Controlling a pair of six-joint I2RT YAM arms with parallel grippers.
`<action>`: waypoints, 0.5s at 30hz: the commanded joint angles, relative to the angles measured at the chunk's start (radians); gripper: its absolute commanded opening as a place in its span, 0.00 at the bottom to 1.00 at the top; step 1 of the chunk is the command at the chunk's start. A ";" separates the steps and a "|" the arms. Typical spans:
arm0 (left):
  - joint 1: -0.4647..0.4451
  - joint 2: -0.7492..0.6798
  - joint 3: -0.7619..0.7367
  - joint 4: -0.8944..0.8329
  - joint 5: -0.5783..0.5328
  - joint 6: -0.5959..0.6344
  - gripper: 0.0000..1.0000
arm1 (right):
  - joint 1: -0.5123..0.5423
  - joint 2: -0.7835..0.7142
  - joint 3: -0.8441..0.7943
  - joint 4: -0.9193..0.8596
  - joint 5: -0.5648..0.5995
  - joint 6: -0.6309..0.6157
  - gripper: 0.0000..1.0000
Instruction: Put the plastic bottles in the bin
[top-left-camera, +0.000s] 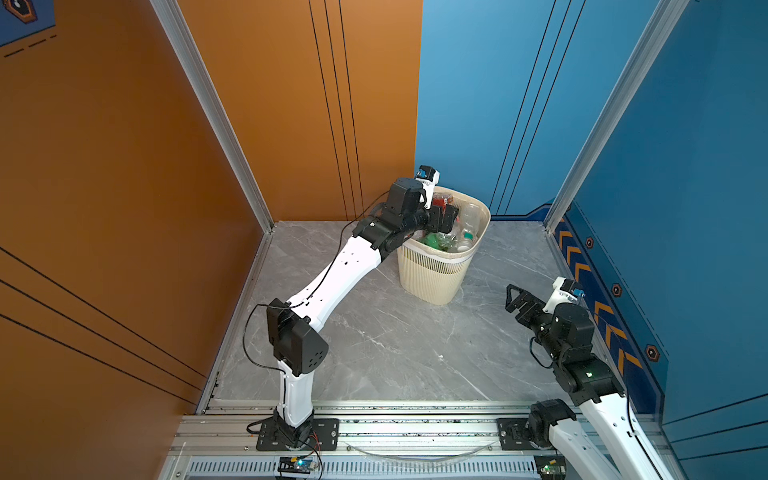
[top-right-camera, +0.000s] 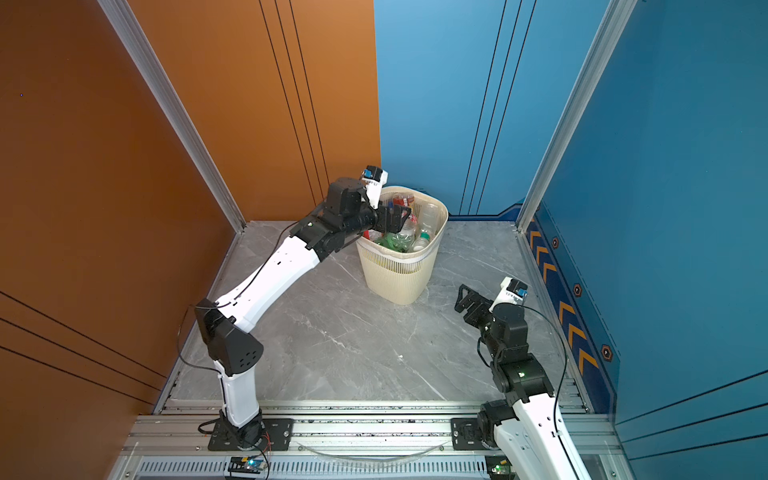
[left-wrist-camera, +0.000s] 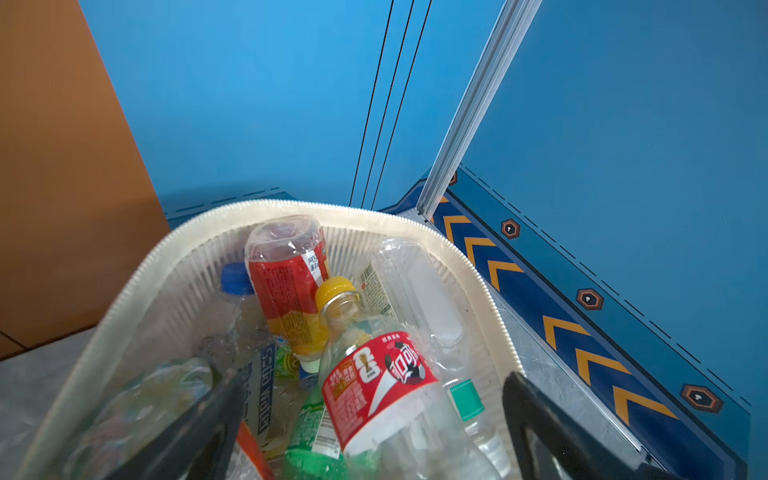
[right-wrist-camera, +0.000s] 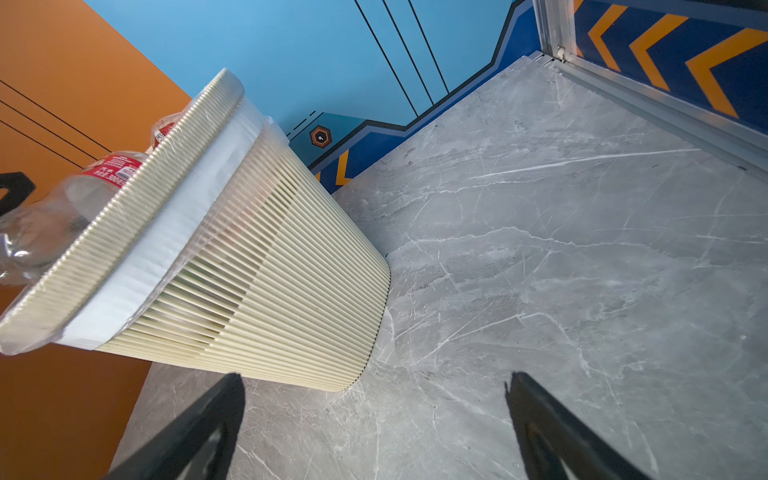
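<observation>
Left fingers (left-wrist-camera: 523, 395) wide over bin (left-wrist-camera: 291, 205) — bottle (left-wrist-camera: 374, 382) loose between; right fingers (right-wrist-camera: 536, 411) wide, empty.

You have 1 item standing directly on the grey marble-patterned tabletop (top-left-camera: 374, 340): the bin (top-left-camera: 432, 274), upright on its base and set toward the far edge, near the back wall, in both top views. Your surface shows pale veining and is bordered by aluminium rails (top-left-camera: 415, 405) along its sides and near edge.
</observation>
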 joint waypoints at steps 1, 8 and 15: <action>-0.011 -0.171 -0.105 0.072 -0.070 0.064 0.98 | 0.006 0.011 0.034 -0.003 0.025 -0.036 1.00; -0.004 -0.607 -0.779 0.443 -0.334 0.136 0.97 | 0.005 0.046 0.057 -0.029 0.032 -0.113 1.00; 0.022 -1.056 -1.528 0.610 -0.699 0.181 0.97 | 0.005 0.007 -0.002 -0.066 0.124 -0.275 1.00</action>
